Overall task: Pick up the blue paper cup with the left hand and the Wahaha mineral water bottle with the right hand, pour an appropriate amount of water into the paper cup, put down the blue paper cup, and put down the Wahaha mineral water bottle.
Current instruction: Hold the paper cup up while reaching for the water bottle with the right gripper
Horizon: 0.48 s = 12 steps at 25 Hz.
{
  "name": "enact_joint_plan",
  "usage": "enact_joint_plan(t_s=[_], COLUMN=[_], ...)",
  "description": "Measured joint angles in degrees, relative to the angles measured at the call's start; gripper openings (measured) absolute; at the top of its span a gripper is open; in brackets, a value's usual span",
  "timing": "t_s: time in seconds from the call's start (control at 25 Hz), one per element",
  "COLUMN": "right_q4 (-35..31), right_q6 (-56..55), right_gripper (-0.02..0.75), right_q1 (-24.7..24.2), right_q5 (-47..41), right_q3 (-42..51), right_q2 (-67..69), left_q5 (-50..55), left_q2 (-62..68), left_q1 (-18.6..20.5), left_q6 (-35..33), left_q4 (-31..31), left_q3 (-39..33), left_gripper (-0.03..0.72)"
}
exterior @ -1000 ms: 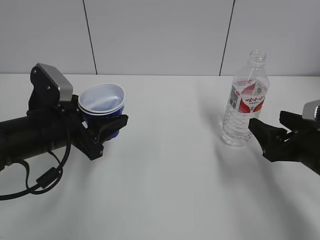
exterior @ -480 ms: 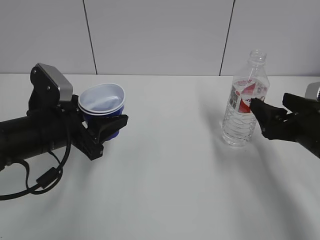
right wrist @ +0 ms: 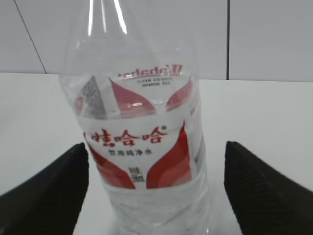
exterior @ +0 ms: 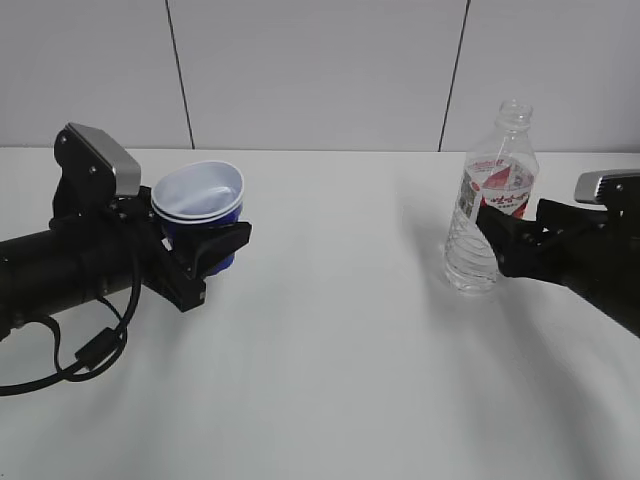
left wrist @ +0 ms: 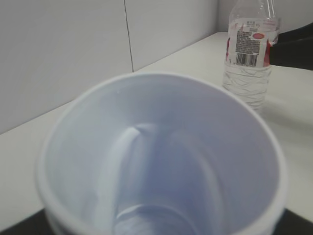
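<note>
Left end effector (exterior: 205, 262) clamped, arm level; right end effector (exterior: 508, 240) wide open.

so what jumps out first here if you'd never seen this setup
The blue cup, held off the table in the left claw at left, its white inside filling the left wrist view. At right stands the clear bottle, red-and-white label, no cap, with the open right claw around it.

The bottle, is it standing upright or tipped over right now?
Upright. The bottle stands on its base on the table, open neck pointing straight up, between the right gripper's open jaws.
</note>
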<state>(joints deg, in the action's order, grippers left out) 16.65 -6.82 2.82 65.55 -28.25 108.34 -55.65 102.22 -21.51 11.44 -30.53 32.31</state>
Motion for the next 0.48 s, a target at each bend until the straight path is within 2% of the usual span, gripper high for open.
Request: enact_joint_plan(t_s=[0.48], right_q4=[1.39], right_q6=[-1.53], right_gripper=[0.655], right_q1=[0.00], right_q5=[0.00], right_q3=[-3.07], right_q2=[3.15], left_q5=[0.00], left_q2=[0.00], left_q1=[0.00], left_q6=[0.00], left_q4=[0.25], left_q3=[0.00], left_gripper=[0.414])
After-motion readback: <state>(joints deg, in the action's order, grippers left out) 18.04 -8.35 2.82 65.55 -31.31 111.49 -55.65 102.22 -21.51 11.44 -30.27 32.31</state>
